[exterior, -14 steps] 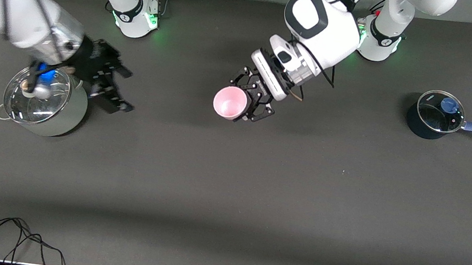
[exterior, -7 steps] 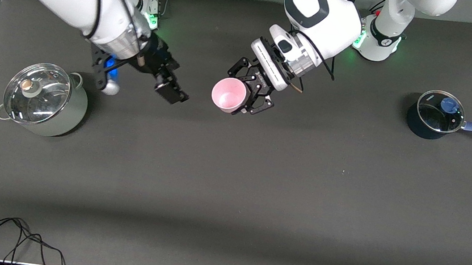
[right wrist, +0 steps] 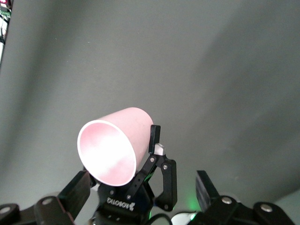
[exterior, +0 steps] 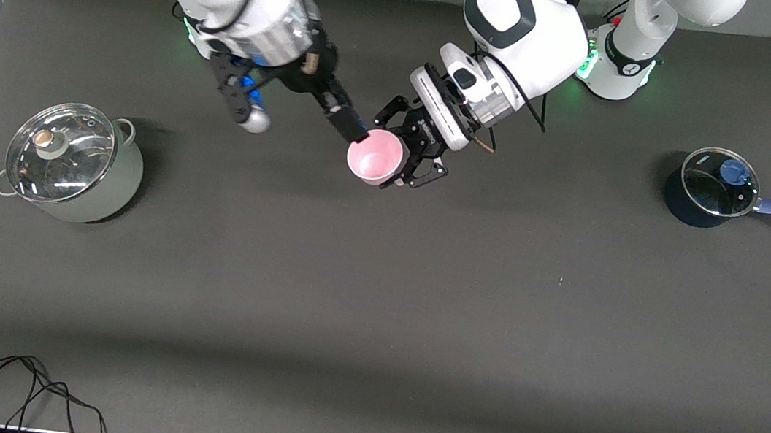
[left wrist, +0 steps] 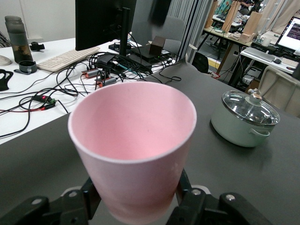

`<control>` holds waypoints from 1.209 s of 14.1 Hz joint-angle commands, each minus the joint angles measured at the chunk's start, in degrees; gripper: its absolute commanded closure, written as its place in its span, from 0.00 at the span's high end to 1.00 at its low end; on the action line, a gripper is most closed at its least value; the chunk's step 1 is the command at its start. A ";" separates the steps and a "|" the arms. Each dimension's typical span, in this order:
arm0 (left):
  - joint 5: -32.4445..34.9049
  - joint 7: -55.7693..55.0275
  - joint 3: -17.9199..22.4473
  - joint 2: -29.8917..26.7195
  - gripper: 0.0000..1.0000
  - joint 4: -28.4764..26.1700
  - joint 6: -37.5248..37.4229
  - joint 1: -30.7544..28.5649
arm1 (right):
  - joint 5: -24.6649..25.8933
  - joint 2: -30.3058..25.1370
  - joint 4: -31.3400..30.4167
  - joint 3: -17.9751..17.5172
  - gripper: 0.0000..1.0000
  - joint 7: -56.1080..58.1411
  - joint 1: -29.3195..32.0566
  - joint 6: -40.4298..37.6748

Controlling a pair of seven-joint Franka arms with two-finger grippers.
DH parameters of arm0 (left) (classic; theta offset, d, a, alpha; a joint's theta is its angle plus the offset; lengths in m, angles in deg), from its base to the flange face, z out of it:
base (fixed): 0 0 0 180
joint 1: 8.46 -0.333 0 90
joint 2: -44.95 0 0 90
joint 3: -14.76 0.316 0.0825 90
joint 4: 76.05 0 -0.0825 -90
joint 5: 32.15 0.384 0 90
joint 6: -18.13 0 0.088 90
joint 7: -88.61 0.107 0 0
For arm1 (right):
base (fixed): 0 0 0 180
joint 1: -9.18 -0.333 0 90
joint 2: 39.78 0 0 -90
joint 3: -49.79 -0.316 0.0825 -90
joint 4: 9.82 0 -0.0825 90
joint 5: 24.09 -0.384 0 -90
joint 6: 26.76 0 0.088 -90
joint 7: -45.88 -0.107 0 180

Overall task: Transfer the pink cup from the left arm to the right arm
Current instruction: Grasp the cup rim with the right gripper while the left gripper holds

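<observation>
The pink cup (exterior: 374, 158) is held up over the table between the two arm bases, its mouth tipped up toward the front camera. My left gripper (exterior: 402, 151), the black claw, is shut on the cup's lower body; in the left wrist view the cup (left wrist: 133, 140) fills the middle with the left gripper (left wrist: 136, 199) on both sides of it. My right gripper (exterior: 347, 123) has come up beside the cup's rim with its flat fingers open. In the right wrist view the right gripper (right wrist: 140, 192) frames the cup (right wrist: 115, 150) and holds nothing.
A pale green pot with a glass lid (exterior: 72, 163) stands toward the right arm's end of the table, also in the left wrist view (left wrist: 243, 119). A dark blue saucepan with a lid (exterior: 712, 190) stands toward the left arm's end. A black cable (exterior: 4, 383) lies at the near edge.
My right arm has swung from over the green pot across to the cup's rim. My left gripper kept the cup and shifted only slightly.
</observation>
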 commanded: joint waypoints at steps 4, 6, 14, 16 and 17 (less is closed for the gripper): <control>-0.71 -0.59 0.84 0.33 0.42 -0.30 2.12 1.45 | 6.01 4.86 4.18 0.34 1.00 2.63 -3.16 -1.94; -0.71 -0.59 0.84 0.33 0.42 -0.30 2.12 1.36 | 6.10 4.86 4.09 0.61 0.98 3.08 -2.90 -3.35; -0.79 -0.68 0.84 0.33 0.43 -0.30 2.20 1.36 | 6.10 5.30 4.18 0.87 0.00 3.25 -2.72 -3.44; -0.79 -0.68 0.84 0.25 0.43 -0.30 2.20 1.36 | 6.01 5.30 4.18 0.96 0.00 4.47 -2.63 -3.53; -0.79 -0.68 0.84 0.24 0.43 -0.30 2.20 1.36 | 5.92 5.30 4.18 1.05 0.00 5.27 -2.63 -3.53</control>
